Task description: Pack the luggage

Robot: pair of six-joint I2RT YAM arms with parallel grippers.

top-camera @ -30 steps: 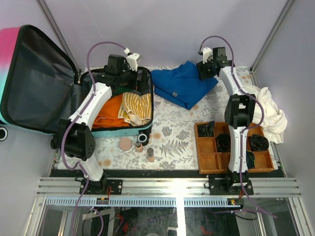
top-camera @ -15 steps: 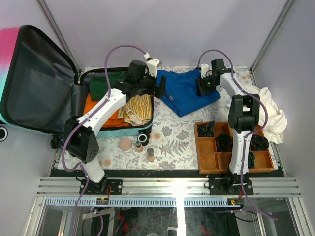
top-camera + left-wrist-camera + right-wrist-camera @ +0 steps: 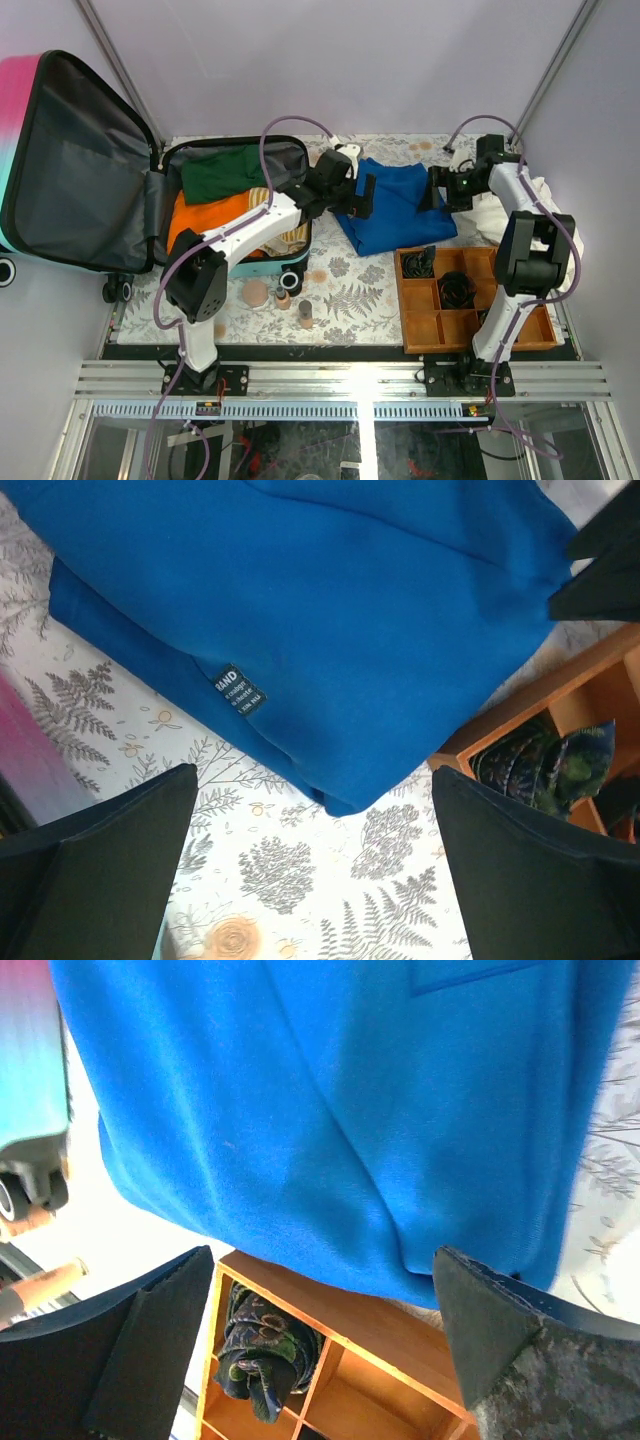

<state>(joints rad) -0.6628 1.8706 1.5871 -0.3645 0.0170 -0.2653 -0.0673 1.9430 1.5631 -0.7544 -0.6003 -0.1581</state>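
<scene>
Several folded garments are already held in the luggage (image 3: 90, 165), which lies open at the far left of the table (image 3: 350, 290) with its lid raised on the left side. A green piece (image 3: 222, 172) and an orange piece (image 3: 205, 215) are seen inside. The base, reached into by the left arm a second ago, is now left only partly covered, since that arm is swung out to the right.

The left gripper (image 3: 355, 195) is now held above the left edge of the blue garment (image 3: 395, 210), with its jaws spread wide and nothing between them (only blue cloth, a small label and patterned table are shown below it in the wrist view). The garment itself is shifted: it is drawn nearer and to the right, so that one corner is now laid just beside the wooden tray (image 3: 402, 300).

The right gripper (image 3: 437, 187), set over the cloth's far right part a moment ago, is now drawn back to its right edge with the jaws spread apart, and the cloth is judged to be released. The garment is thus gripped by neither arm.

A handover of sorts is suggested. The blue piece is brought within the left arm's reach, and it is probably meant to be picked up and carried into the case.
</scene>
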